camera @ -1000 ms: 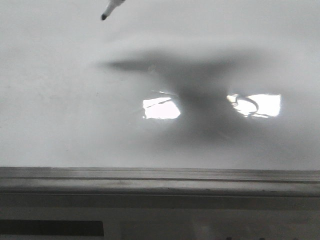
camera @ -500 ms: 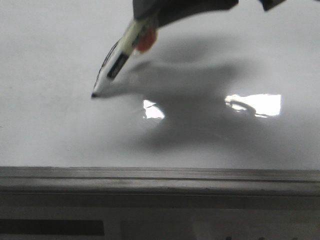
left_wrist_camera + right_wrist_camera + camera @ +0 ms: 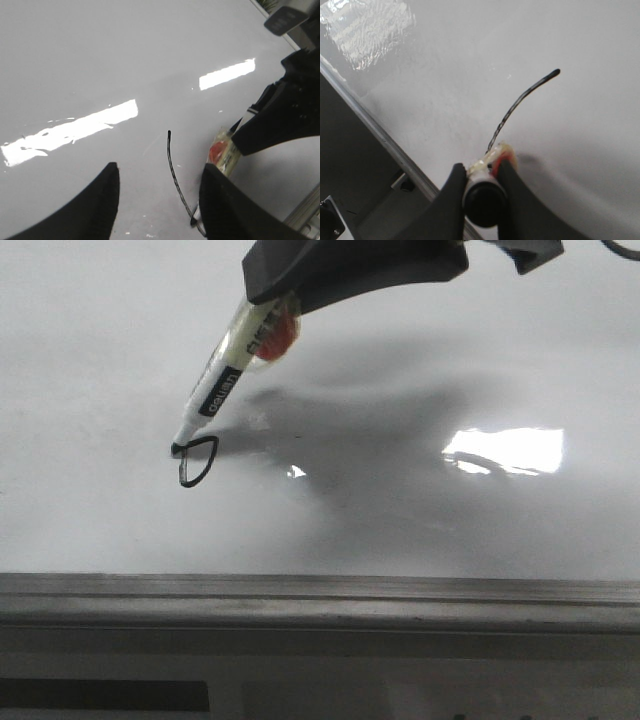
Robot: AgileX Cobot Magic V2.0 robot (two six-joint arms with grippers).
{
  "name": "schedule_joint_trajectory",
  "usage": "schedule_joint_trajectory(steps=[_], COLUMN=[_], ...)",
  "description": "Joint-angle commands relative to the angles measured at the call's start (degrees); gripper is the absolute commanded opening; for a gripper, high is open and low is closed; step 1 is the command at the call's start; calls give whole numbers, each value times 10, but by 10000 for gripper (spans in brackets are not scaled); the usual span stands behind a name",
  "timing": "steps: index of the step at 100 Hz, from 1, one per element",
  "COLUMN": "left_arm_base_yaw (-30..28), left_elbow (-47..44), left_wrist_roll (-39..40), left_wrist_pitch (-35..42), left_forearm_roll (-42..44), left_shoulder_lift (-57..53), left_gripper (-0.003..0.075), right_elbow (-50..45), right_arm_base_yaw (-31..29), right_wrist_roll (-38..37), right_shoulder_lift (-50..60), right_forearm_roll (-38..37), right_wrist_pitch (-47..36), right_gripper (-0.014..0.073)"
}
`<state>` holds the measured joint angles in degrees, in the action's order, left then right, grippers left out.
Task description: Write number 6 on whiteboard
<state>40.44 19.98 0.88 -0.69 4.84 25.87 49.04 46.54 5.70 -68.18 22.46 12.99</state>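
The whiteboard (image 3: 90,360) fills the front view, with a grey frame edge (image 3: 320,595) at the near side. My right gripper (image 3: 272,298) is shut on the white marker pen (image 3: 225,380), whose black tip touches the board. At the tip is the small pointed loop of the number 6 (image 3: 182,470). The 6's long curved stem shows in the left wrist view (image 3: 175,177) and the right wrist view (image 3: 514,106). In the right wrist view my right gripper (image 3: 481,172) clamps the marker's black cap (image 3: 481,200). My left gripper (image 3: 160,167) is open and empty, held clear of the stem and the marker (image 3: 223,152).
A bright rectangular glare (image 3: 505,450) lies on the board at the right. The board's metal frame edge (image 3: 370,125) runs close beside the right gripper, with dark space beyond it. The right arm (image 3: 285,115) is close to the left gripper.
The right gripper has come down and toward the near left with the marker. The tip went from off the board to touching it, and the small loop has appeared.
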Motion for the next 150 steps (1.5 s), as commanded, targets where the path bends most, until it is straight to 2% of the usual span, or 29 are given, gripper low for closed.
schedule_joint_trajectory(steps=[1,14,25,38,60,67,77,85,150], left_arm_base_yaw=[17,80,124,126,125,125,125,125,125], left_elbow=[15,13,13,14,23,23,23,23,23], left_wrist_roll=[4,4,4,4,4,4,4,4,5], left_wrist_pitch=[23,35,100,169,183,182,182,181,180], left_forearm_roll=[10,28,49,41,35,34,34,34,12], left_shoulder_lift=[27,104,178,256,304,303,300,297,296], left_gripper=[333,333,333,333,325,251,76,-20,-20], right_elbow=[16,16,16,16,16,16,16,16,16], right_arm_base_yaw=[18,30,37,49,52,52,52,49,49], right_wrist_roll=[10,10,10,9,9,9,9,9,9], right_shoulder_lift=[37,42,43,45,47,47,47,47,47], right_forearm_roll=[-14,-21,-21,-16,-9,-9,-9,-9,-9], right_wrist_pitch=[-37,-18,-9,-7,6,10,9,9,12], right_gripper=[-64,-64,-64,-64,-64,-64,-64,-64,-62])
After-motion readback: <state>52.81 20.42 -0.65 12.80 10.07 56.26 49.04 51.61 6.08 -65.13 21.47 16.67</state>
